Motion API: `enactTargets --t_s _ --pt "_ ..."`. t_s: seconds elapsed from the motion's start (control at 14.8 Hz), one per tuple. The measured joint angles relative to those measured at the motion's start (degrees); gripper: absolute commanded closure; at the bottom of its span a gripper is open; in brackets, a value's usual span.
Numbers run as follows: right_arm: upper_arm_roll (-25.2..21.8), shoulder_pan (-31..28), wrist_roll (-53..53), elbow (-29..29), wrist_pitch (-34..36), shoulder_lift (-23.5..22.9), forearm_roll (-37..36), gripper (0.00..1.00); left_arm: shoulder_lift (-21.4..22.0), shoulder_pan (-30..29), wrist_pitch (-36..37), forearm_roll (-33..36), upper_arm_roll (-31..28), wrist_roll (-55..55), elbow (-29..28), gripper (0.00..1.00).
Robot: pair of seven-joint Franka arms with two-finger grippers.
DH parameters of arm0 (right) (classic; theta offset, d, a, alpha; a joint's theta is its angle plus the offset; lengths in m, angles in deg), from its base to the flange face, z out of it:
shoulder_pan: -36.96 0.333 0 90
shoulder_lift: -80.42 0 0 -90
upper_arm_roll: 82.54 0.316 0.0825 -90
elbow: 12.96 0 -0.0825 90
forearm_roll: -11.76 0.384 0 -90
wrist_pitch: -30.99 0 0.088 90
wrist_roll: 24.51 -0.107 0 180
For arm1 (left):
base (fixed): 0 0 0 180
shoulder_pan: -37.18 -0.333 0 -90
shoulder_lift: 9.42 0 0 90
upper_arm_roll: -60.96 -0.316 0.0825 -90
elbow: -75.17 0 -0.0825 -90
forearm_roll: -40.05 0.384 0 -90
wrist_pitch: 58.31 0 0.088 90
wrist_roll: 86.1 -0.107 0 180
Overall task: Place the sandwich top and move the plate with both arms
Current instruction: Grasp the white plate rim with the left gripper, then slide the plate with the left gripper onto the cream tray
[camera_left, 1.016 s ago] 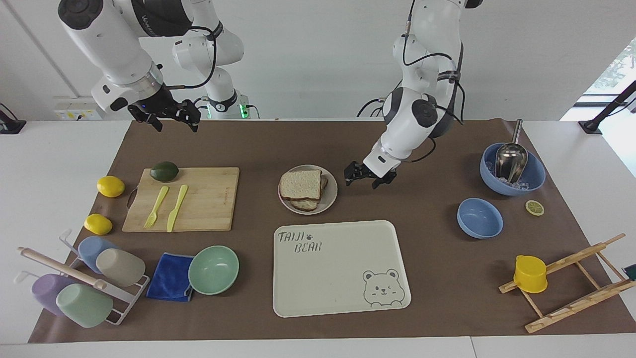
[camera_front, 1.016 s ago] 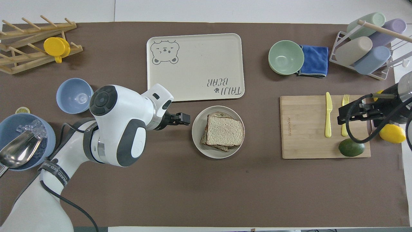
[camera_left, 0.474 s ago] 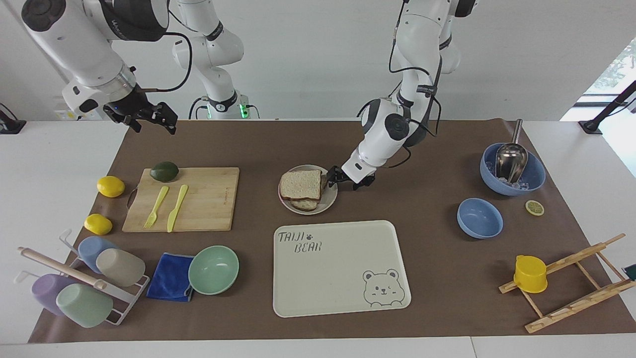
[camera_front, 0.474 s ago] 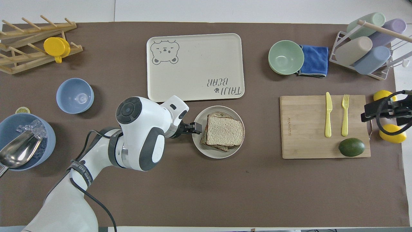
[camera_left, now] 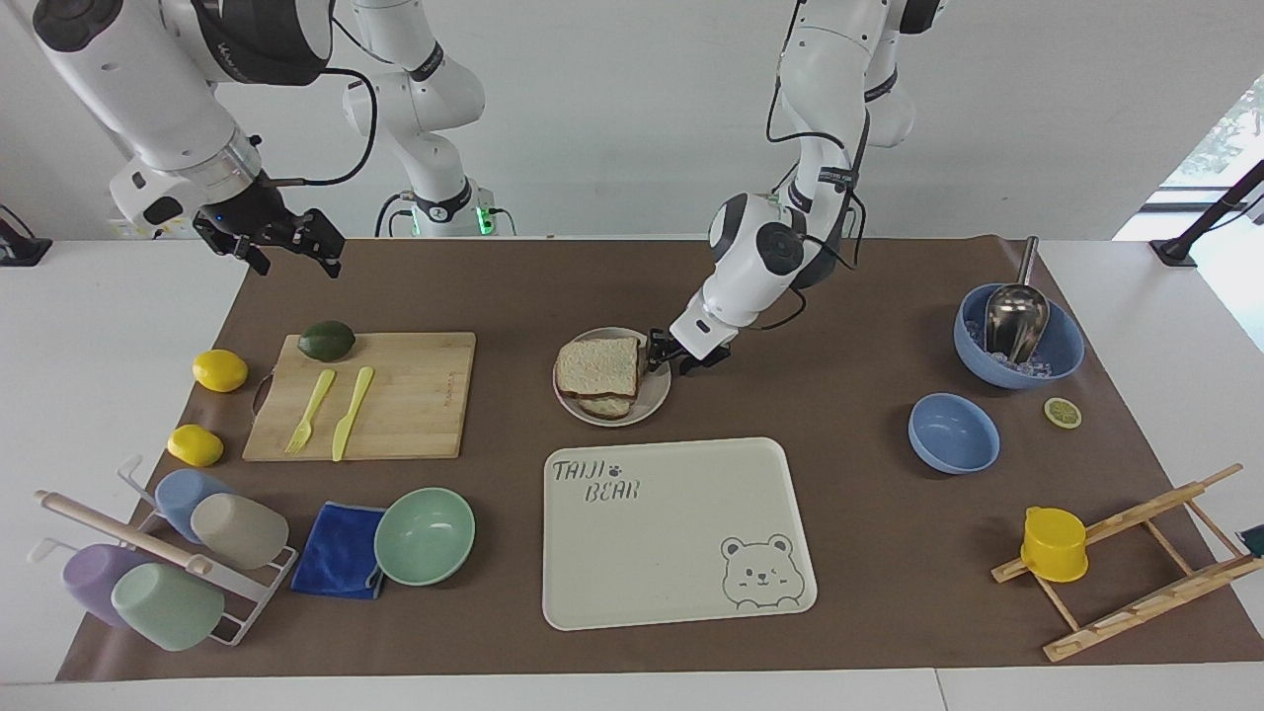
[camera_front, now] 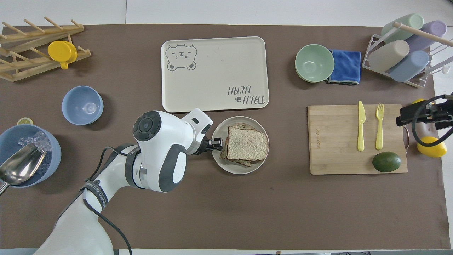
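Observation:
The sandwich top point(camera_left: 597, 363) point(camera_front: 246, 143), a pale slice with a brown crust, lies on other slices on the small round plate point(camera_left: 647, 400) point(camera_front: 240, 169) at the middle of the mat. My left gripper point(camera_left: 666, 357) point(camera_front: 216, 143) is low at the plate's rim, on the side toward the left arm's end of the table. My right gripper point(camera_left: 284, 259) point(camera_front: 407, 117) is open and empty. It hangs high over the right arm's end of the table, by the end of the cutting board.
The bear-print tray point(camera_left: 681, 533) point(camera_front: 212, 74) lies just farther from the robots than the plate. A cutting board point(camera_left: 415, 395) holds a fork, a knife and an avocado; two lemons lie beside it. A green bowl point(camera_left: 425, 535), blue bowls point(camera_left: 953, 433) and racks stand around.
My left gripper moved from beside the plate to its rim. My right gripper swung outward, away from over the cutting board toward the table's end.

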Motion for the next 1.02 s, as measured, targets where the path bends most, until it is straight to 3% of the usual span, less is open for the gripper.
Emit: enactTargets --t_s 0.14,0.41,1.02 --pt "-0.08 -0.70 1.42 -0.13 0.09 0.00 -0.29 0.00 0.00 0.23 -0.88 -0.02 -0.02 0.03 -0.76 0.65" --pt "0.02 -1.26 2.33 -0.27 0.09 0.01 -0.30 0.00 0.00 0.24 -1.16 -0.03 -0.07 0.06 -1.06 1.00" --pt "1.20 -1.08 2.34 -1.08 -0.05 0.19 -1.60 0.00 0.14 0.26 -1.29 -0.81 -0.11 0.55 -1.01 1.00"
